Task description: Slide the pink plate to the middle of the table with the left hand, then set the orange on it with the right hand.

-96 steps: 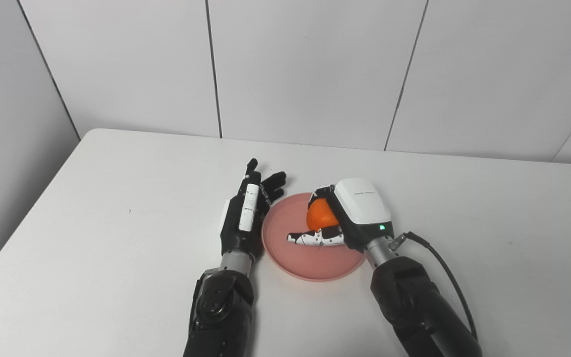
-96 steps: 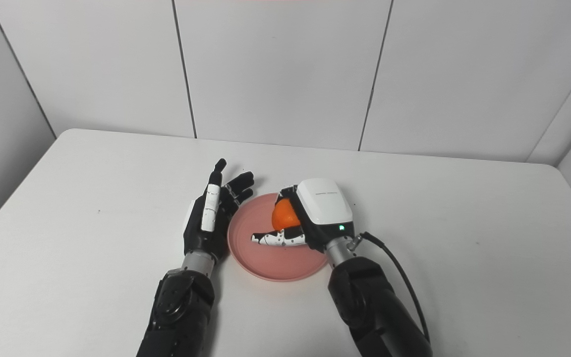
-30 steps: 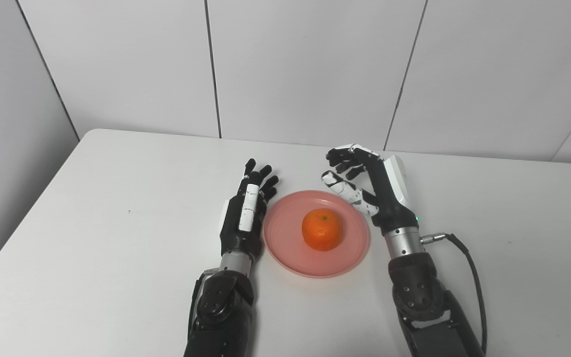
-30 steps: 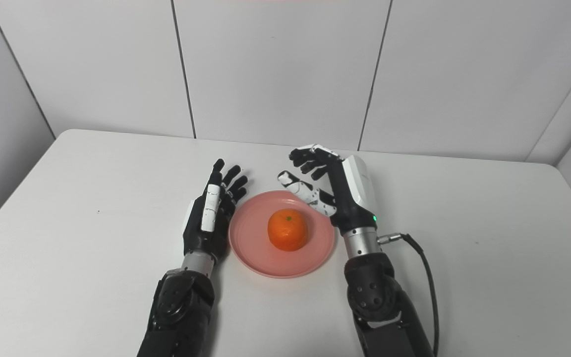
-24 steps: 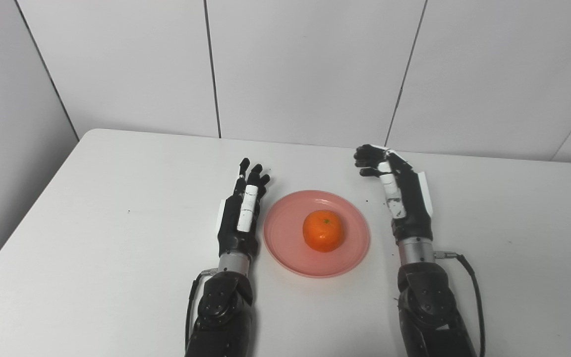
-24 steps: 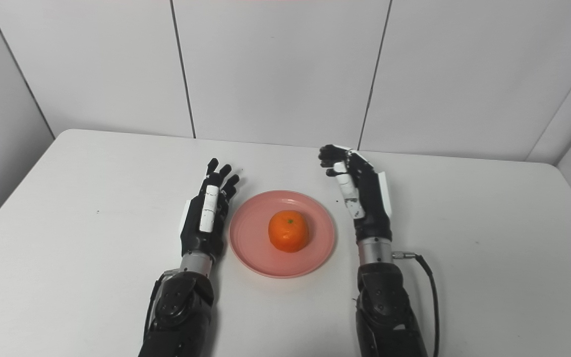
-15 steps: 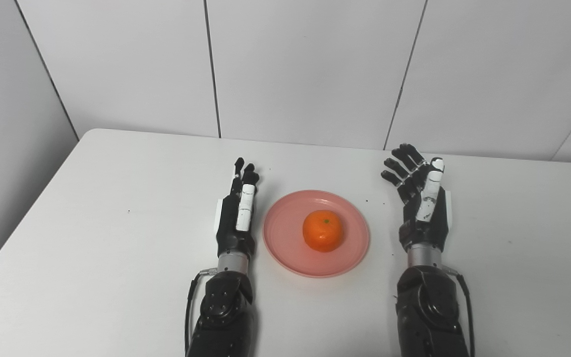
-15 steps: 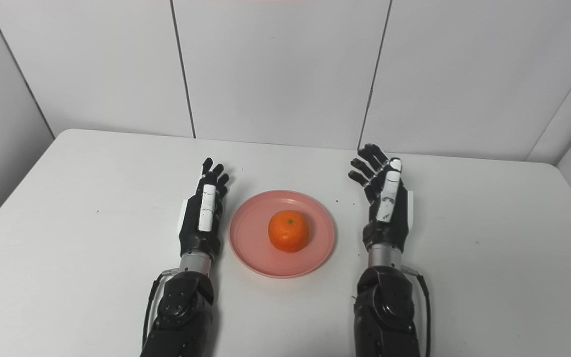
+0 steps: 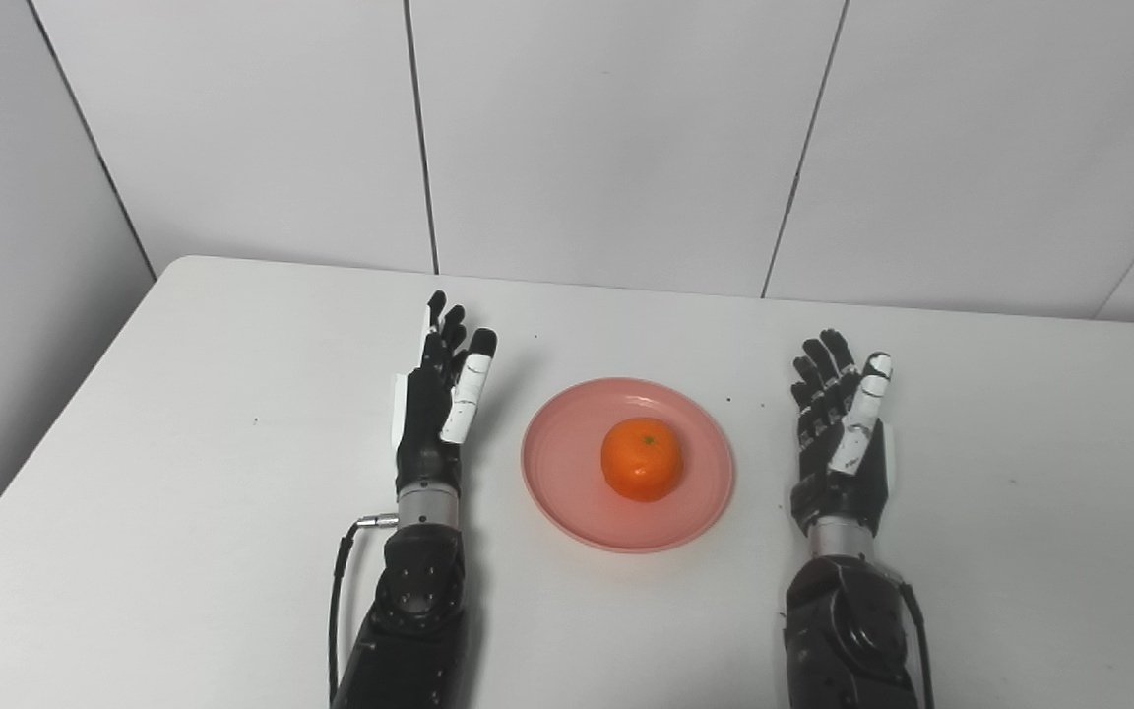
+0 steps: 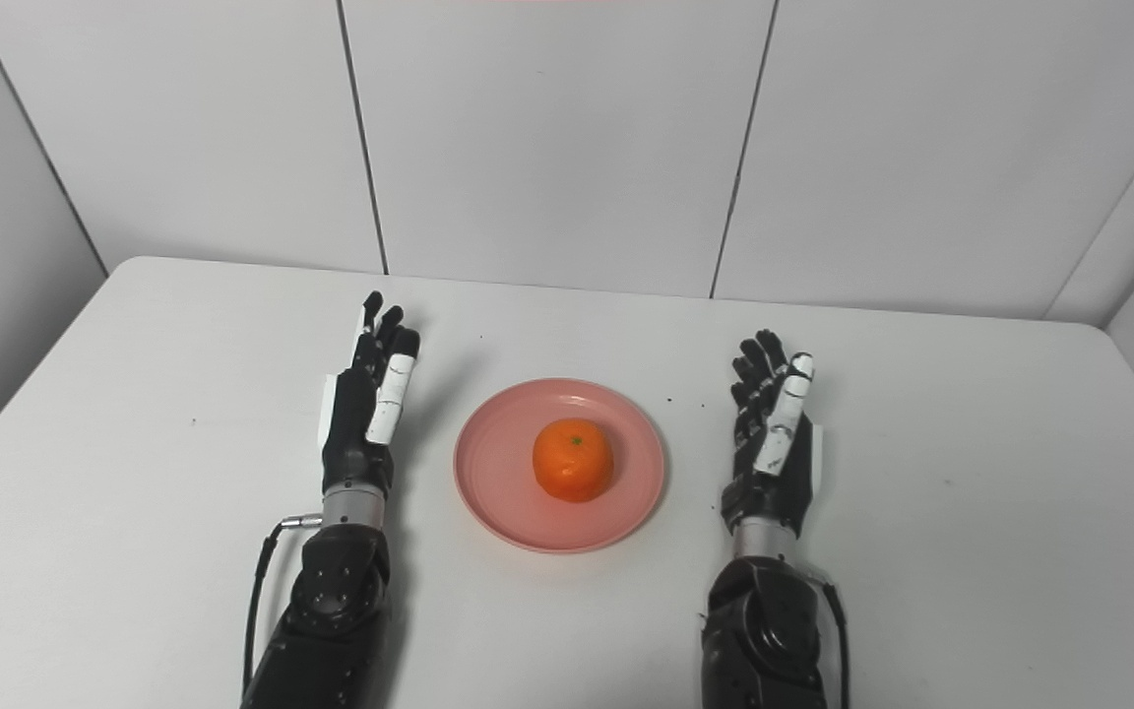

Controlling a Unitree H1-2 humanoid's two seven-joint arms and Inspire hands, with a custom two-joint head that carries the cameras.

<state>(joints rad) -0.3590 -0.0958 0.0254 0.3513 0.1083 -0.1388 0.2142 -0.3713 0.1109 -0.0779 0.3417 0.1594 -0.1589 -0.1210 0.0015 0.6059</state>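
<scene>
The pink plate [image 9: 567,492] lies near the middle of the white table, and the orange [image 9: 641,459] sits on it, stem up. My left hand [image 9: 439,404] stands open to the left of the plate, a clear gap away, fingers stretched toward the wall. To the plate's right my right hand [image 9: 841,433] is open too, fingers straight and holding nothing. Neither hand touches the plate or the orange. In the right eye view the orange [image 10: 573,460] sits between the left hand [image 10: 367,409] and the right hand [image 10: 772,438].
The white table [image 9: 183,414] ends at a grey panelled wall [image 9: 606,138] behind. A few small dark specks [image 9: 727,400] lie on the table just beyond the plate's far right edge.
The right hand let go of the orange on the plate, opened, and drew back to the right. The left hand shifted left, away from the plate's rim.
</scene>
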